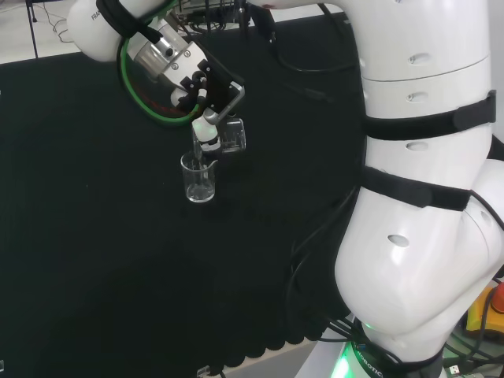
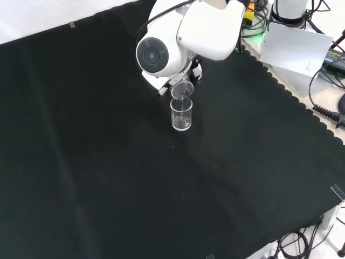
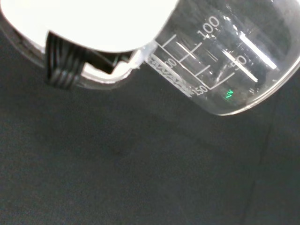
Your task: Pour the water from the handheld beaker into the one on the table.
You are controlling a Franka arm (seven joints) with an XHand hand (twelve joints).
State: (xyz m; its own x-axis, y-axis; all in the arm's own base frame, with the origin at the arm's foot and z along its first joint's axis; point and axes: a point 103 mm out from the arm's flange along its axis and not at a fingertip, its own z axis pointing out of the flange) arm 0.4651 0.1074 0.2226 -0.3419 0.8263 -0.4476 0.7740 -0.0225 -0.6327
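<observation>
Head view, left to right: table beaker [image 1: 198,179] is standing upright on the black cloth [image 1: 94,236]; just above and right of it, the hand [image 1: 206,110] is gripping the handheld beaker [image 1: 229,135], fingers curled round it, tilting its lip over the lower rim. Front view: handheld beaker [image 2: 182,90] is hanging directly above table beaker [image 2: 181,114], under the white arm link [image 2: 183,32].

Both beakers are clear glass: the handheld beaker [image 3: 225,61] carries white printed scale lines, the standing beaker [image 1: 198,178] looks plain. The surface [image 2: 81,162] is black cloth (unpatterned); the hand [image 1: 206,118] is black and white
</observation>
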